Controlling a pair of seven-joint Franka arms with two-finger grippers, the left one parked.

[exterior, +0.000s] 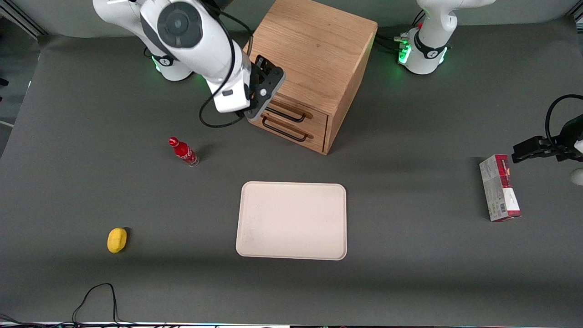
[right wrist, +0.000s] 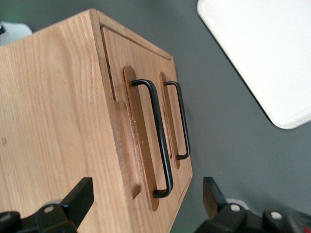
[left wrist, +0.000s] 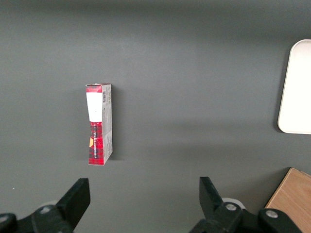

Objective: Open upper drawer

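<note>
The light oak cabinet (exterior: 314, 45) stands toward the back of the table. The upper drawer (exterior: 319, 116) (right wrist: 138, 126) looks shut, its front flush with the lower drawer (exterior: 314, 139). Its thin black bar handle (exterior: 287, 114) (right wrist: 160, 131) lies just above the lower drawer's matching handle (exterior: 284, 130) (right wrist: 181, 121). My gripper (exterior: 255, 109) (right wrist: 146, 199) is open, at the drawer fronts' corner toward the working arm's end. In the right wrist view its fingers (right wrist: 80, 196) straddle the cabinet's top front edge and the end of the upper handle, touching nothing.
A cream tray (exterior: 291, 220) (left wrist: 297, 87) lies nearer the front camera than the cabinet. A small red bottle (exterior: 183, 151) and a yellow fruit (exterior: 117, 239) sit toward the working arm's end. A red and grey box (exterior: 499, 187) (left wrist: 99, 124) lies toward the parked arm's end.
</note>
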